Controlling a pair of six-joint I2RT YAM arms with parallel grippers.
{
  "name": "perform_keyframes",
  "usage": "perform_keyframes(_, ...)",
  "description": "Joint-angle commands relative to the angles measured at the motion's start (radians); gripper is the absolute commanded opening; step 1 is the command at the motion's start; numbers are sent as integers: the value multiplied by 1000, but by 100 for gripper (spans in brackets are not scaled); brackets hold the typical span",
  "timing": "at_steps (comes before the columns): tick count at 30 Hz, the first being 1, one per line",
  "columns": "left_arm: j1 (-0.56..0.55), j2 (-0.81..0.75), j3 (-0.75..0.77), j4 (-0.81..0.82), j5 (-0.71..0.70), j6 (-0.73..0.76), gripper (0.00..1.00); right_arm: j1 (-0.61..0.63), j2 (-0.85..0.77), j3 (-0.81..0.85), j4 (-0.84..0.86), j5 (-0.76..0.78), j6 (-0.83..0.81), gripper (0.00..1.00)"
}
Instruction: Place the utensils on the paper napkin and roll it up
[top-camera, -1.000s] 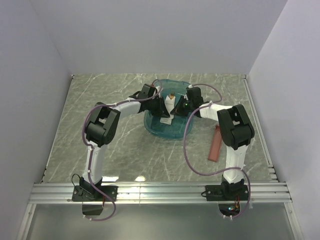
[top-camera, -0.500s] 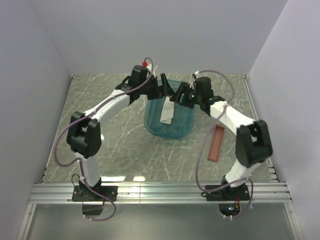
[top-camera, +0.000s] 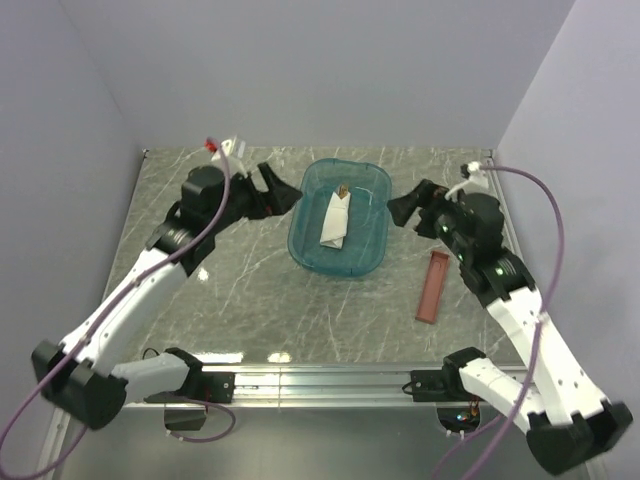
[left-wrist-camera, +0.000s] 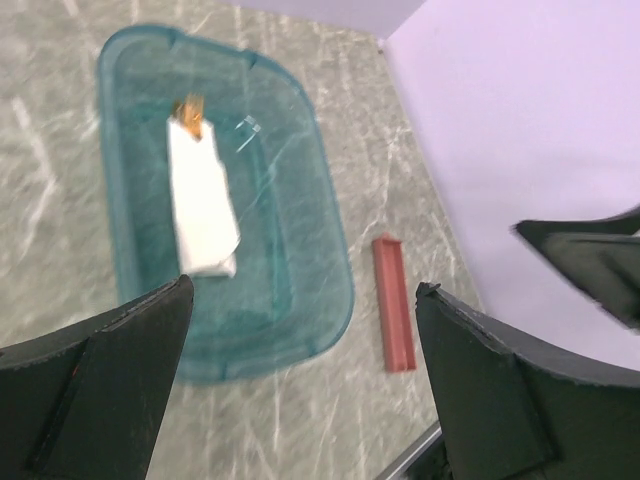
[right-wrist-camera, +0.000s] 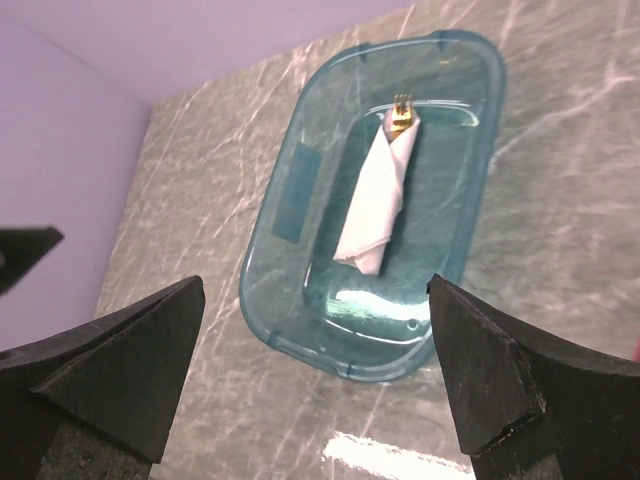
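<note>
- Napkin (top-camera: 334, 220) lies rolled into a narrow white bundle on the floor of the teal tub (top-camera: 300, 250). Its long axis runs roughly 12 to 6 o'clock, a little slanted.
- Cutlery (top-camera: 342, 190) is wrapped inside. Only a brownish-gold tip pokes out at the 12 o'clock end, and I cannot tell how many pieces are in there.
- Left claw (top-camera: 280, 193) hangs at about 9 o'clock of the tub, jaws spread wide, nothing between them.
- Right claw (top-camera: 405, 207) hangs at about 3 o'clock of the tub, jaws equally wide and bare. Both claws are well apart from the bundle.
- Handling, my judgement: the bundle is light, with a stiff core under a soft paper skin. Thin paper would likely tear or unroll if pinched at the 6 o'clock end, where a folded flap shows. The safest hold looks to be across the middle, pressing gently over the cutlery.
- Tub: translucent plastic, a rounded rectangle, glossy, with a raised rim. It is probably slick, so the bundle could slide.
- Tray (top-camera: 432, 287): long, narrow, reddish-brown and matte, at about 4 o'clock of the tub and apart from it.
- Table (top-camera: 240, 290): grey marble pattern with pale veins, smooth with a slight sheen.
- Rolling looks complete, judged from how the bundle lies.
</note>
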Motion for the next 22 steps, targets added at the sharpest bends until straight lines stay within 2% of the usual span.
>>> perform_keyframes(1,-1,-130,-104,40,-49,-10,99,7,-81,-39,-43,70,-20,100)
perform_keyframes(8,0,-285,-169,30,-22,-22,99,5,-141,-66,-52,46,14,100)
perform_keyframes(22,0,-333,-184,25,-13,-30,99,5,-235,-88,-52,43,2,100)
